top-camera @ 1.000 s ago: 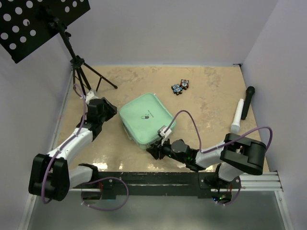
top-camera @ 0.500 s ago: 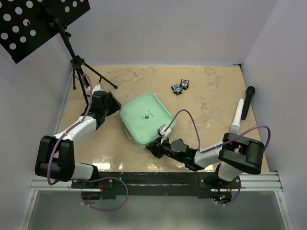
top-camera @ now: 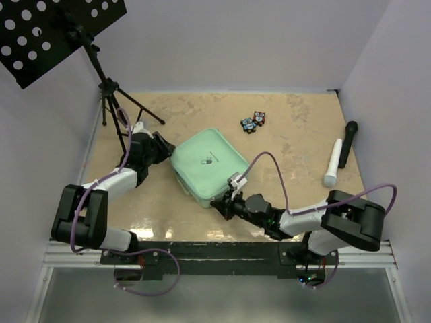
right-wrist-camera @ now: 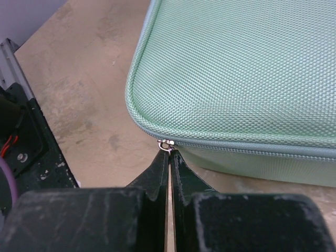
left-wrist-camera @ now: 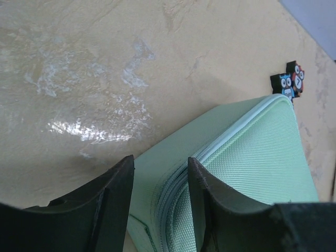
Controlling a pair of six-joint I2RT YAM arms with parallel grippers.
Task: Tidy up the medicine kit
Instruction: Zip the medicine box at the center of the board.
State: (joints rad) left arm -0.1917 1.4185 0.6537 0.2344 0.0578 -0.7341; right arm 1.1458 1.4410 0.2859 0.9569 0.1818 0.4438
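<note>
The medicine kit (top-camera: 207, 167) is a mint-green zip case lying closed mid-table. My left gripper (top-camera: 161, 147) is at its left corner. In the left wrist view the kit's rounded corner (left-wrist-camera: 252, 157) sits between the two fingers of the left gripper (left-wrist-camera: 160, 168); one finger rests against the side wall, the other over the lid edge. My right gripper (top-camera: 222, 204) is at the near corner. In the right wrist view the right gripper (right-wrist-camera: 169, 153) is shut on the zipper pull (right-wrist-camera: 166, 144), just under the lid (right-wrist-camera: 236, 68).
Two small owl figures (top-camera: 254, 122) lie behind the kit and also show as owl figures (left-wrist-camera: 290, 84) in the left wrist view. A white microphone (top-camera: 333, 163) and a black one (top-camera: 348, 142) lie at the right. A tripod stand (top-camera: 111, 94) occupies the back left corner.
The right gripper has shut on the zipper pull. The left gripper has moved in onto the kit's left corner. The kit has shifted slightly to the right.
</note>
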